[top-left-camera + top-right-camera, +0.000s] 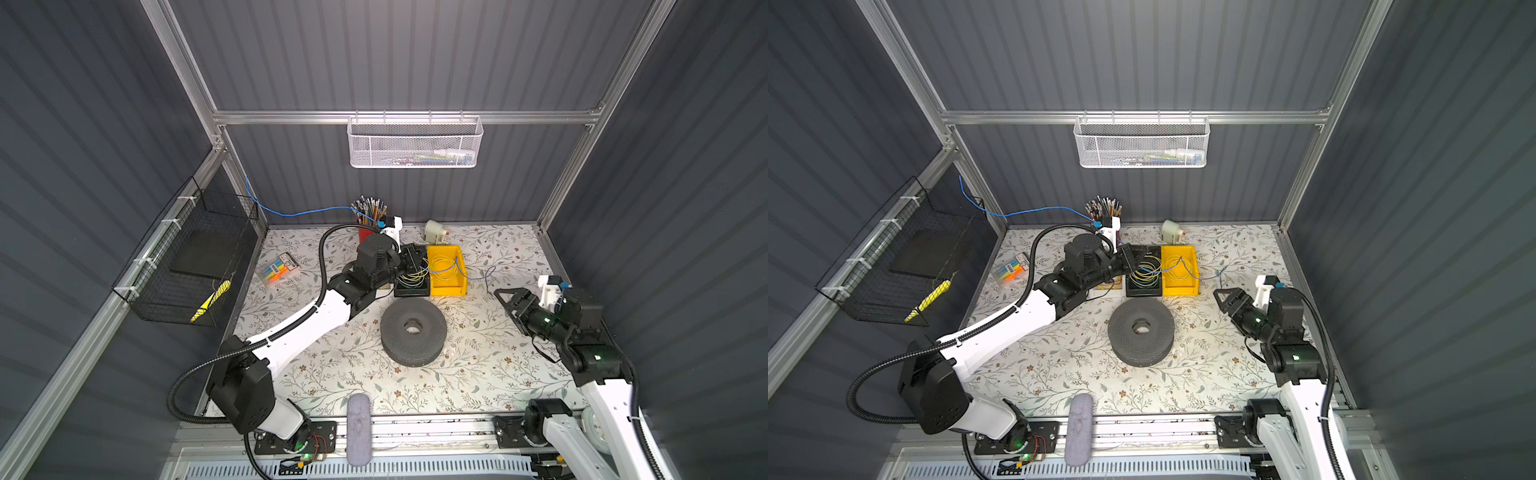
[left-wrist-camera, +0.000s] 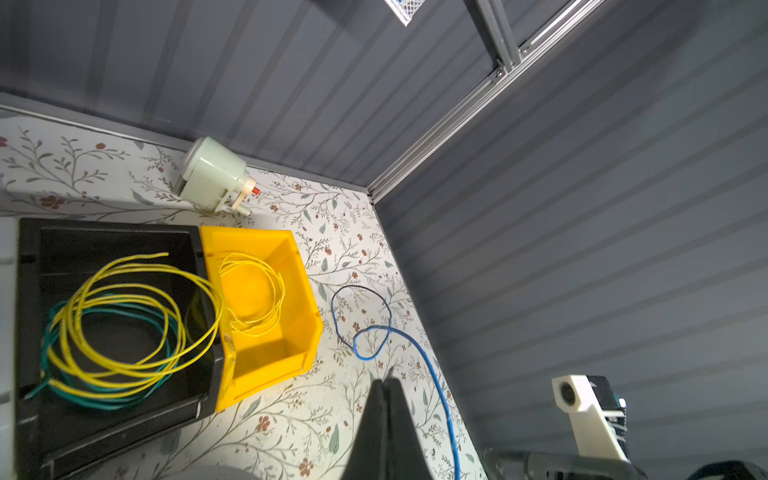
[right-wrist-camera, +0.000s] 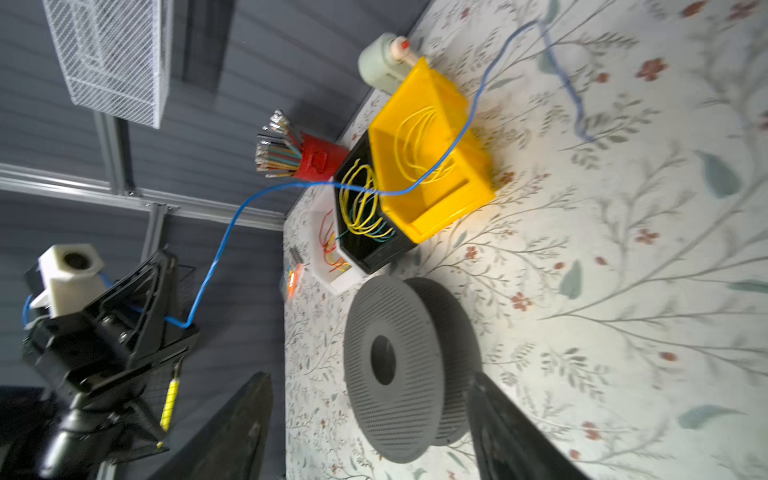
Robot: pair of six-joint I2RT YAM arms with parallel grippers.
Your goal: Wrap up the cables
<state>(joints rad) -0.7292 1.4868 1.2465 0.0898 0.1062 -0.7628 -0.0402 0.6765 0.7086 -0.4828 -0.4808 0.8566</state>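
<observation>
wire (image 2: 434, 376), thin and bright blue, lies partly on the floral table (image 1: 332, 374) and partly in the air. its free end makes a small loop on the tabletop just right of the yellow bin (image 2: 270, 365), betw. that bin and the side wall. from there it rises over the yellow bin, crosses above the black bin (image 2: 33, 291) and runs up to the left gripper (image 2: 388, 374). the right wrist view shows it w/ a sharp bend at the side of that gripper's fingers.

left gripper's fingers are pressed together. in both top views it hangs over the black bin. in its own wrist view the wire passes just beside the closed fingers, so whether it's actually nipped betw. them can't be told.

right gripper (image 1: 508, 300) sits well apart, over the right side of the table. its fingers (image 3: 232, 428) are spread wide, empty, and point toward the grey perforated spool (image 1: 413, 332). spool lies flat at table centre, in front of the bins.

black bin holds a coil of yellow and green wires (image 2: 124, 365). yellow bin holds a thinner yellow coil (image 2: 253, 299). white tray (image 3: 345, 278) w/ red and orange wires sits on the black bin's other side. red cup (image 3: 320, 162) of pencils and a pale green plastic gadget (image 2: 212, 178) stand by the back wall.
</observation>
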